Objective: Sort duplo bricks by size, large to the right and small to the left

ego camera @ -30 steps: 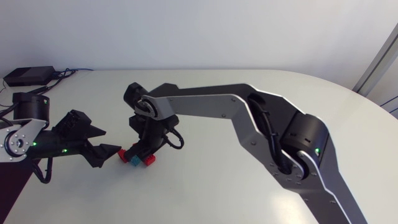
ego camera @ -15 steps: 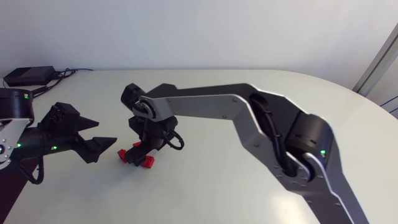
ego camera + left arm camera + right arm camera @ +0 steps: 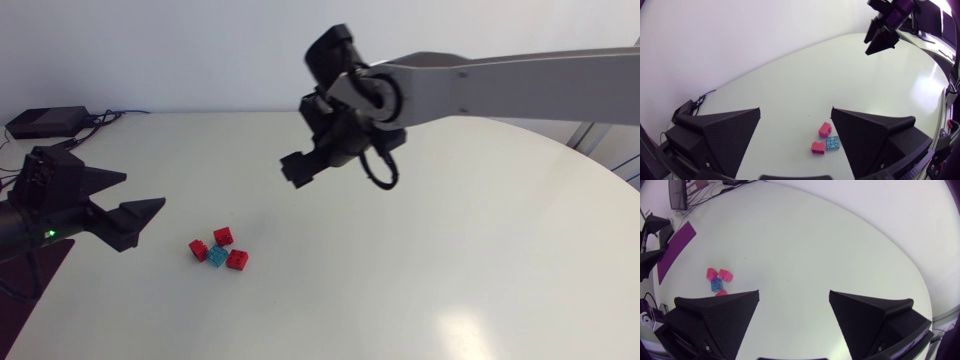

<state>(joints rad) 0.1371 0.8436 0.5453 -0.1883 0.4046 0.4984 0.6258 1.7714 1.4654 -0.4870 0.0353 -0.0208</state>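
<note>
right, three small red plastic duplo bricks [image 3: 223,236] and one blue square brick [image 3: 217,254] sit clustered on the white bench [image 3: 450,250], lower left of the head view. my left fingers [image 3: 135,215] stand released just left of them. my right fingers [image 3: 297,168], upper centre, are released, grasping nothing.

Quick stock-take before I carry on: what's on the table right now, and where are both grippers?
red bricks: 3, red, one tight cluster on the table's left half
blue brick: 1, blue, in among the red ones
black box: 1, black, far left corner, cables attached
table: 1, white
left gripper: 1, black, open and empty, just left of the cluster
right gripper: 1, black, open and empty, raised over the table's middle
</note>
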